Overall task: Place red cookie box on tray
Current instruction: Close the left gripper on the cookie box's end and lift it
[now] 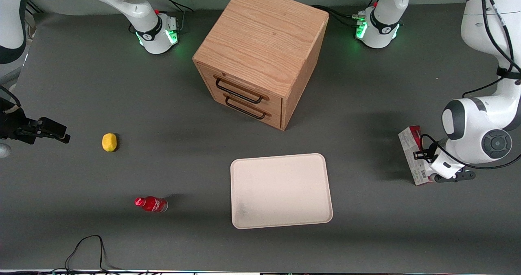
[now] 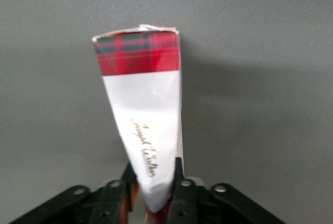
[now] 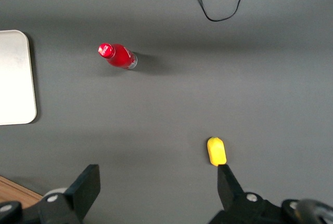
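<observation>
toward the working arm's end of the counter, near that edge, the red cookie box (image 1: 414, 155) hangs with the claw (image 1: 425, 156) right on it. wrist view shows the claw (image 2: 156, 193) clenched on the red cookie box (image 2: 143, 125), black fingers (image 2: 177, 180) pressed against both sides near the middle of its length, tartan end of the carton sticking out away from the wrist. the box is lifted off the counter (image 1: 122, 95); its shadow falls well off to the side.

key relation: box's long axis runs roughly front-to-back, parallel to that end edge. tray (image 1: 281, 190) lies well apart, sideways toward the middle of the counter, slightly nearer the front camera than the box. tray is bare. so the likely next move is to carry sideways toward the tray and set the box down. box is about as long as the tray's short side, so keeping the current orientation should fit, judging by eye.

other stuff: wooden drawer cabinet (image 1: 260, 55) mid-counter, farther from the front camera than the tray, not in the carry path. small red bottle (image 1: 151, 204) and yellow lemon (image 1: 109, 142) toward the parked arm's end, irrelevant.

risk: the grip is near the middle, but the long carton could droop or swing.
</observation>
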